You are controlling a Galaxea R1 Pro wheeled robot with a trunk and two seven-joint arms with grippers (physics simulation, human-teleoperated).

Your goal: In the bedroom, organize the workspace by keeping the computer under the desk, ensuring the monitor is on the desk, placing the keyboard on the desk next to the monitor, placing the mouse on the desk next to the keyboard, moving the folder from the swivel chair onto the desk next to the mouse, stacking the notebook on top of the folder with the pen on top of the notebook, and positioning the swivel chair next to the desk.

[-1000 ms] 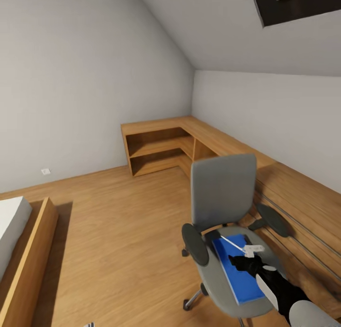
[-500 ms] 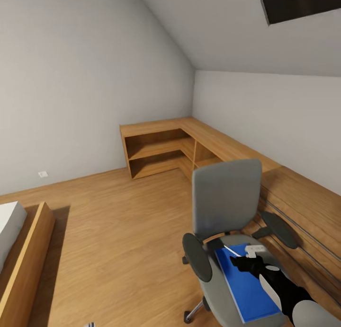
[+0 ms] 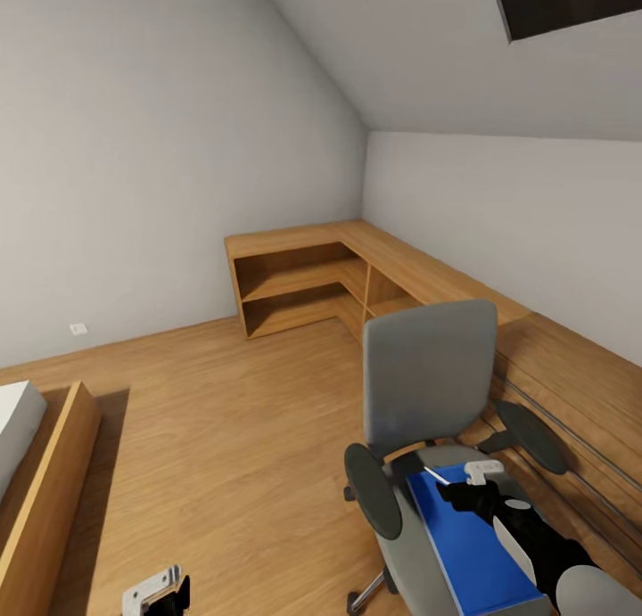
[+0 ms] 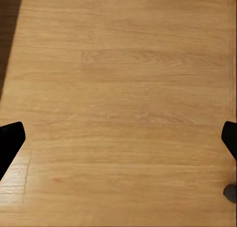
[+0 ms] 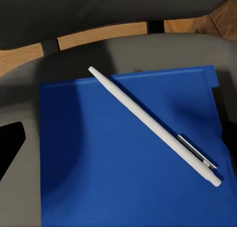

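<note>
— Head view first, from the left: what's there?

— A wooden bed frame (image 3: 40, 500) at the left edge on the wood floor (image 3: 223, 420). The left gripper (image 3: 156, 591) sits low at the bottom edge above the floor.

— Is it spread or closed?

— Spread. In the left wrist view its two dark fingertips (image 4: 10, 143) stand far apart at the picture's opposite edges, with bare floorboards (image 4: 123, 89) between them and nothing held.

— And further right?

— An oak corner shelf unit (image 3: 303, 282) against the walls, running on as a long oak counter along the right wall. In front of that stands the swivel chair (image 3: 428, 375), grey with round black armrests.

— Where's the folder?

— Lying flat on the chair seat, bright blue (image 3: 473, 545). The pen (image 3: 437, 475) lies across its far end; the right wrist view shows it diagonal on the folder (image 5: 123, 177), a white stick with a clip (image 5: 153, 126).

— The right gripper?

— It hovers above the folder's far end, near the pen (image 3: 477, 484). Two dark fingertips show in the right wrist view, far apart at opposite edges and holding nothing; the jaws are open.
</note>
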